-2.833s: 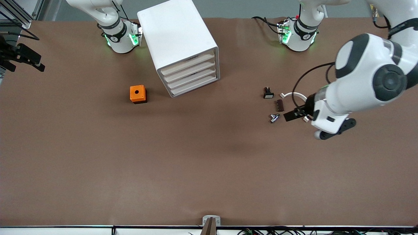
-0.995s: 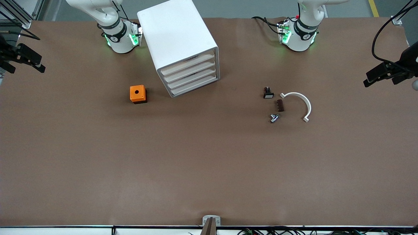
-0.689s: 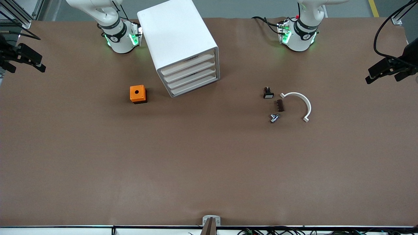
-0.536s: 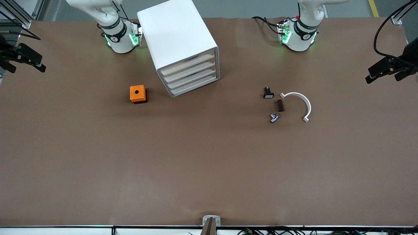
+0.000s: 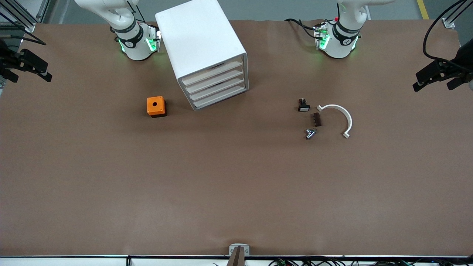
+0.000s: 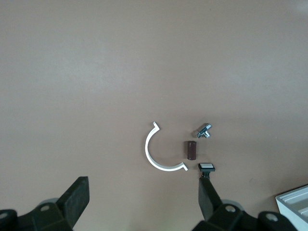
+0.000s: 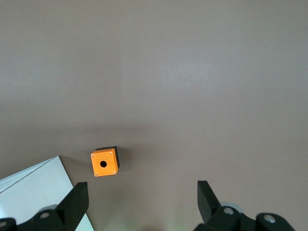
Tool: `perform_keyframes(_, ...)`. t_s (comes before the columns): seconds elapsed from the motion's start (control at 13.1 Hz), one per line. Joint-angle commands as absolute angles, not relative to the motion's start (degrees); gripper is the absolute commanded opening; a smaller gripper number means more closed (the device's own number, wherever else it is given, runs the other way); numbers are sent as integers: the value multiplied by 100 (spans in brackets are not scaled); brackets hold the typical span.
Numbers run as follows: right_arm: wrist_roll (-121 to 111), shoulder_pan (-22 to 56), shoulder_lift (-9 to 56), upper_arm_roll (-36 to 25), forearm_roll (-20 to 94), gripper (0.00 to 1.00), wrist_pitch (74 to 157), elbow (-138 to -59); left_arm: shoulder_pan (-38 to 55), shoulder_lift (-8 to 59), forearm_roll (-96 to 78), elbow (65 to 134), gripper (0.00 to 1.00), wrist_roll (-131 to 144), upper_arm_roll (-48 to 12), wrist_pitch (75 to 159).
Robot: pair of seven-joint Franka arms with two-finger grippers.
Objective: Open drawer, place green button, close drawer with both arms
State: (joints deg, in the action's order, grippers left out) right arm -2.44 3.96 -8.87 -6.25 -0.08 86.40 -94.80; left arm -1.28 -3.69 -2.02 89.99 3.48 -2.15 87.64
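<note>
The white cabinet (image 5: 201,37) stands near the right arm's base. All four of its drawers are shut, and the lowest drawer (image 5: 221,98) is flush with the others. The green-capped button is not in view anywhere. My left gripper (image 5: 431,87) hangs open and empty over the left arm's end of the table; in the left wrist view (image 6: 143,197) it is high above the small parts. My right gripper (image 5: 29,75) is open and empty over the right arm's end of the table, and the right wrist view (image 7: 143,197) shows it high above the table.
An orange box with a hole (image 5: 156,106) sits beside the cabinet, nearer the front camera. A black button with a white face (image 5: 303,105), a brown block (image 5: 317,119), a metal fitting (image 5: 310,133) and a white half ring (image 5: 342,116) lie together toward the left arm's end.
The left arm has drawn back from beside the small parts to the table's end, with its gripper open. The right arm, the cabinet and the parts have not moved.
</note>
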Motion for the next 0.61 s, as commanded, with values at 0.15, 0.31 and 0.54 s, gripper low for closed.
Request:
perform_keyframes(0.15, -264, 413, -844, -633, 70, 100, 8561, -9369, -132, -465, -62, 9052, 100, 290, -281, 8701)
perform_keyframes(0.31, -255, 413, -844, -633, 70, 100, 8561, -9369, -149, -475, -70, 9044, 100, 290, -308, 8710)
perform_keyframes(0.54, -229, 413, -853, -633, 79, 100, 8552, -9387, -158, -475, -70, 9044, 100, 299, -308, 8701)
